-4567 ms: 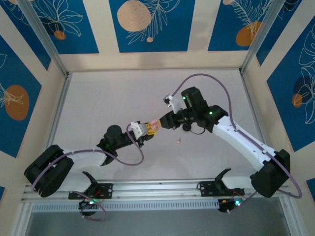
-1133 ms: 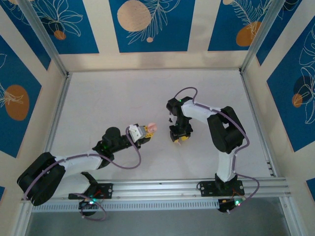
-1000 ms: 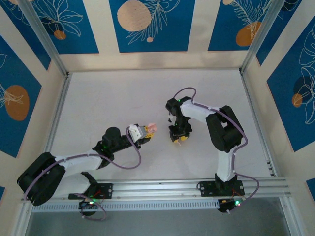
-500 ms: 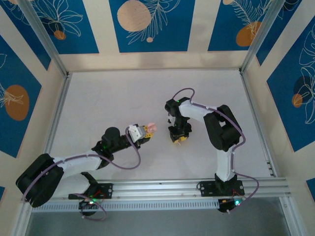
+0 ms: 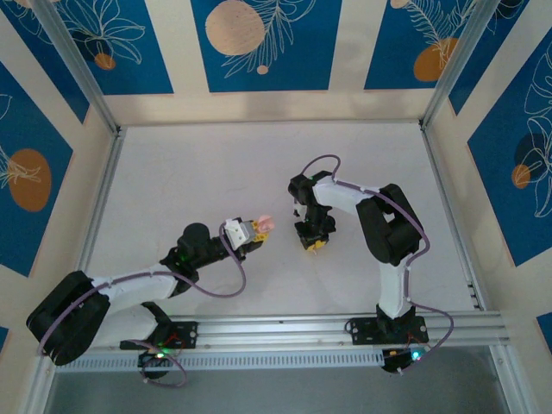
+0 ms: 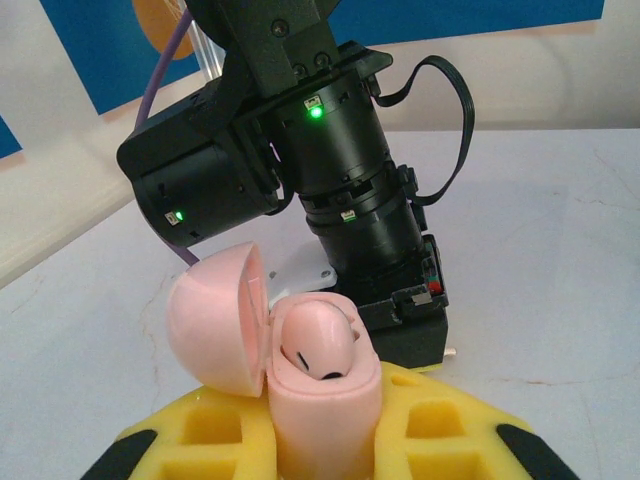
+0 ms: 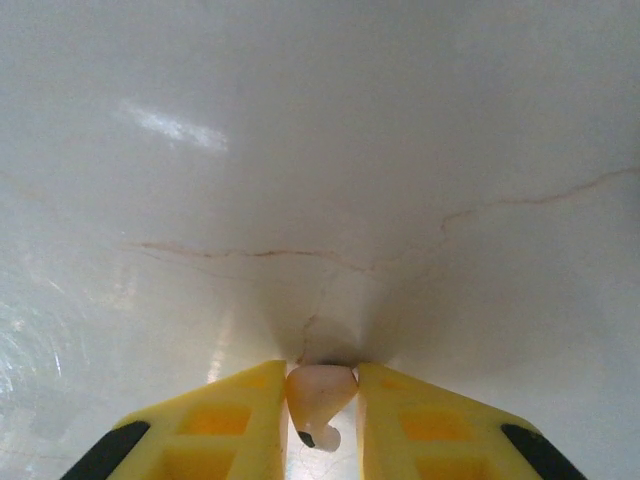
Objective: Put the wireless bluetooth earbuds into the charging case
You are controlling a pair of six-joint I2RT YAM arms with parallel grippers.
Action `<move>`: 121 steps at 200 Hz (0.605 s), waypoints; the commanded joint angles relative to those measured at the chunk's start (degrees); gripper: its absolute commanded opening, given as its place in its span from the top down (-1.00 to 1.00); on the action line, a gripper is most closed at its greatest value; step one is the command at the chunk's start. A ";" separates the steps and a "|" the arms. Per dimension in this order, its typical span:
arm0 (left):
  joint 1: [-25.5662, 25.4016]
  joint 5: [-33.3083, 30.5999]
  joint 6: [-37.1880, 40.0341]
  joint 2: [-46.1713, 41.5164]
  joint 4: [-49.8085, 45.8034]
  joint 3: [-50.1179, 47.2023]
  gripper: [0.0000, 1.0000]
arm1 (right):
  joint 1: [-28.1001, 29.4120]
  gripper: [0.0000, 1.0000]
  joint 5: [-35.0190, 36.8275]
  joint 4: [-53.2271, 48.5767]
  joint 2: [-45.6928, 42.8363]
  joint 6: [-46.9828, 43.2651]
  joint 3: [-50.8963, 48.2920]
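**Picking up the second pink earbud beside the open case**

Starting on the left, we are holding the pink case (image 6: 215, 320) in the left gripper (image 6: 322, 432). Its yellow fingers are clamped on the case's lower half and the lid is hanging open to the side. One earbud (image 6: 318, 345) is sitting in a well of the case.

To the right of the case, near it but not touching, the right gripper (image 5: 313, 244) is pointing straight down at the table (image 7: 320, 150). Between its yellow fingers a loose earbud (image 7: 320, 386) is lying on the table. Both fingers are pressing against its round head, so we are judging it pinched.

We are reading this as the pick-up step for the second pink earbud. The next move is calling for a lift clear of the table, a short carry left to the case, and a stem-down turn into the free well. The bud is tiny and smooth, so it may be slipping or twisting in the grip.

The right wrist view is showing the pinch itself, while from above the earbud is too small to make out. The left wrist view is giving us the open case and the right arm (image 6: 340, 170) just behind it.
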 commanded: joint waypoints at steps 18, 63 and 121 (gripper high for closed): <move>-0.50 -0.47 0.97 -0.29 -0.25 -0.03 0.76 | 0.36 0.59 -0.15 1.30 -3.10 1.89 -2.24; -0.57 -0.36 0.31 2.33 2.46 0.22 0.75 | 0.13 0.59 0.07 8.21 -11.45 5.27 -7.55; -1.28 0.41 -1.29 9.67 8.80 1.59 0.76 | 0.57 0.59 2.73 24.49 -25.75 12.02 -17.22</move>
